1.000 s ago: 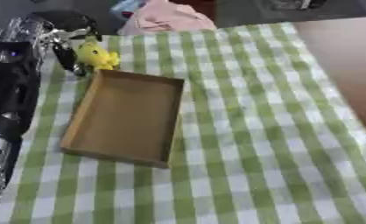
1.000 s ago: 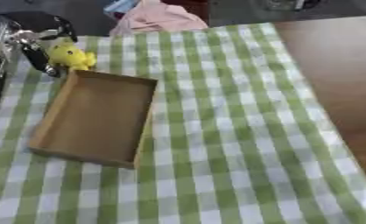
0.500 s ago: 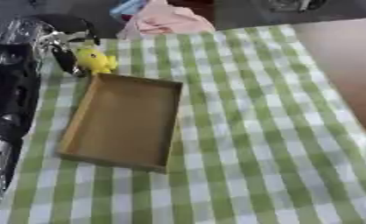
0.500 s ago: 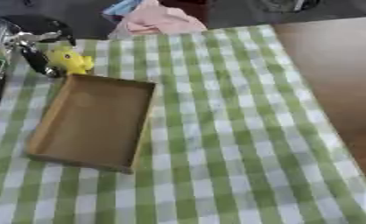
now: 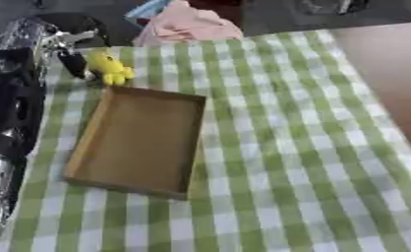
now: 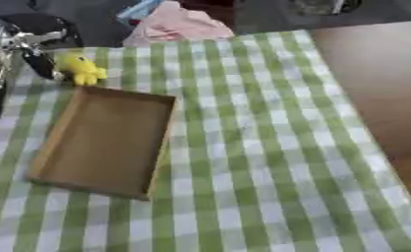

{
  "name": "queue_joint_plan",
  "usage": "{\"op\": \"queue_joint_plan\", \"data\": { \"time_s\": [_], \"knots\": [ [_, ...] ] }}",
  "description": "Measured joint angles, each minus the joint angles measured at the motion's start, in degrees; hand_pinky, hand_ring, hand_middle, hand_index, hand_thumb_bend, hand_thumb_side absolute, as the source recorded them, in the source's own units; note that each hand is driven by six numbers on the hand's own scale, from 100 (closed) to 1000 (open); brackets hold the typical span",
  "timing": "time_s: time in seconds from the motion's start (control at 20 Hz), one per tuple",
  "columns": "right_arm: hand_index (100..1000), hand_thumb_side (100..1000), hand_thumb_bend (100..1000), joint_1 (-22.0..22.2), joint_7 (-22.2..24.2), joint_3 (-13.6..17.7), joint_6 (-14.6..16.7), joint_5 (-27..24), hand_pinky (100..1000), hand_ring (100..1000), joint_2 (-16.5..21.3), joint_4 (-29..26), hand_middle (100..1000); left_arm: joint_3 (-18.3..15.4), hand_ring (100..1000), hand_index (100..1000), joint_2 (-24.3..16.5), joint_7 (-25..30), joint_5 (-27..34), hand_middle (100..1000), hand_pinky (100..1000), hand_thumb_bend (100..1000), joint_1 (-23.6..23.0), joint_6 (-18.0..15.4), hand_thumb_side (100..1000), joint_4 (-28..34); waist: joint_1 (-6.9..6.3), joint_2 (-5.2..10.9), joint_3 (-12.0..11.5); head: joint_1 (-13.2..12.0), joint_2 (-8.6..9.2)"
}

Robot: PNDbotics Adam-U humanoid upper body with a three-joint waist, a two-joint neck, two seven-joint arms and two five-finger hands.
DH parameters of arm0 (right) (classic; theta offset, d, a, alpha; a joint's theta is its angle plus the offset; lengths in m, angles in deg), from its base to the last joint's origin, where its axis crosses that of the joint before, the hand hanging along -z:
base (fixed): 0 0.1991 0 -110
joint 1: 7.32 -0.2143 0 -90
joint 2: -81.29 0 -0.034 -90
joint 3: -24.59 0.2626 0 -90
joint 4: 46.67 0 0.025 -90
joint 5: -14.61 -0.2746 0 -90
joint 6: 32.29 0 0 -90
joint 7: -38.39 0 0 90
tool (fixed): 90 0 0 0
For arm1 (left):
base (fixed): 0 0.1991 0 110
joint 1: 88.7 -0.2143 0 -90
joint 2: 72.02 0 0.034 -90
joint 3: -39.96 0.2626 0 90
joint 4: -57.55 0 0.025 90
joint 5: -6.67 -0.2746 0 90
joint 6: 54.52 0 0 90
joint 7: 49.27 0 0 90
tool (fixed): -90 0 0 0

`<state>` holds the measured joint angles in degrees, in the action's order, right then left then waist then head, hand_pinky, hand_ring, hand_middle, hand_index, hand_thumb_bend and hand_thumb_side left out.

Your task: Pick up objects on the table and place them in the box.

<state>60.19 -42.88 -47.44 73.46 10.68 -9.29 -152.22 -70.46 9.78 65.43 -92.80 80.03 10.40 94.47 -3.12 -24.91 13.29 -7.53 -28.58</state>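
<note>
1. Worktop (image 6: 372,88): one, brown wood, bare on the right side; a green-and-white check cloth (image 5: 278,147) covers the rest, one cloth.
2. Box (image 5: 140,140): one, shallow open cardboard tray, lying flat on the cloth, left of the cloth's centre, long side running away from the robot. Nothing inside it.
3. Left arm (image 5: 7,123): one, black w/ silver joints, running along the box's left side from the near edge up to the box's far-left corner.
4. Pink fabric (image 5: 188,27): one bundle, beyond the box at the cloth's far edge; a bit of blue shows just beside it.
5. Left hand (image 5: 67,54): one in view, just past the box's far-left corner, dark fingers right beside the yellow toy; can't tell if fingers are apart or closed on it.
6. Yellow toy (image 5: 110,69): one, small, soft-looking, just beyond the box's far short edge, outside the box.
7. Room: dark floor and blurred dark shapes behind the worktop's far edge.
</note>
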Motion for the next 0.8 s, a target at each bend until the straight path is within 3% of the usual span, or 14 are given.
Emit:
{"op": "queue_joint_plan", "data": {
  "time_s": [0.55,0.65,0.8],
  "knots": [
    [870,670,100,-0.16,-0.13,0.22,0.23,-0.05,706,627,0.0,0.03,548,0.01,791,852,-0.56,4.8,-5.11,878,601,591,0.36,-0.09,100,-1.5,-0.02,-1.04,-0.07,-0.49,0.48],
    [870,671,100,-0.16,-0.14,0.34,0.24,-0.05,706,628,0.0,0.03,548,0.01,751,831,-0.72,5.2,-5.12,833,562,573,0.4,-0.36,100,-1.48,-0.02,-1.25,-0.07,-0.69,0.54],
    [871,675,100,-0.16,-0.17,0.37,0.26,-0.06,707,628,0.0,0.03,548,-0.02,641,725,-0.74,4.45,-5.03,711,445,541,0.38,-0.59,100,-1.2,-0.02,-1.34,0.04,-0.99,0.79]
  ]
}}
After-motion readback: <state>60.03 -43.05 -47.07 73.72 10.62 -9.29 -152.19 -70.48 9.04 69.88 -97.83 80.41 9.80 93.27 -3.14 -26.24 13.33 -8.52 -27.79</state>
